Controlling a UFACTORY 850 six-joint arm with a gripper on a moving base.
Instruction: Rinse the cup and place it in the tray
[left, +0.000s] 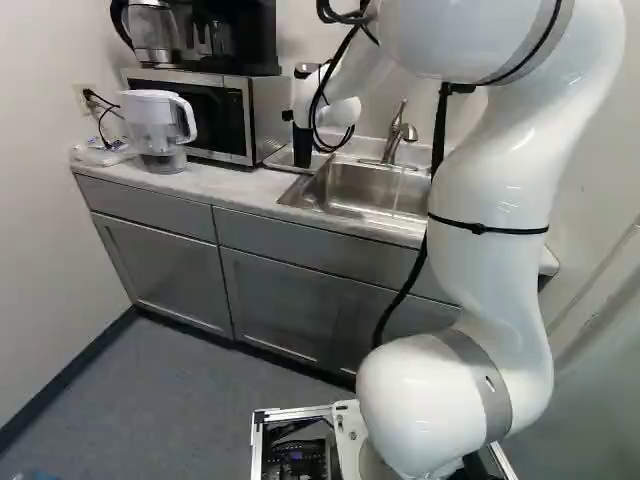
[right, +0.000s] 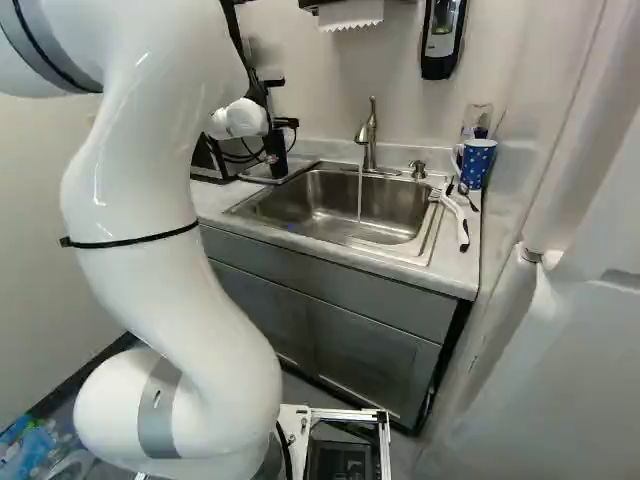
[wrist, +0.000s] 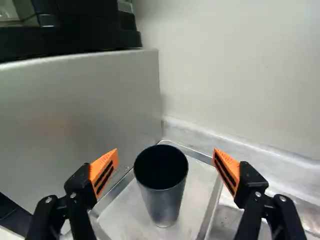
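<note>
On the metal tray (wrist: 199, 182) between microwave (left: 217, 118) and sink (right: 320, 205): dark tumbler (wrist: 162, 197), upright, mouth up. Gripper (right: 272, 125) open, fingers spread wide, orange pads (wrist: 103, 171) clear of the tumbler, which sits ahead between them. Faucet (right: 367, 142) running, thin stream (right: 360, 195) into the basin. Blue polka-dot cup (right: 477, 163) at the sink's other end, by a white-handled brush (right: 455, 215). Water filter pitcher (left: 158, 125) on the counter (left: 225, 185), in front of the microwave. Coffee maker (left: 236, 35) on top of it.

Bright indoor light, soft shadows, pale glare on white arm (right: 140, 150)
</note>
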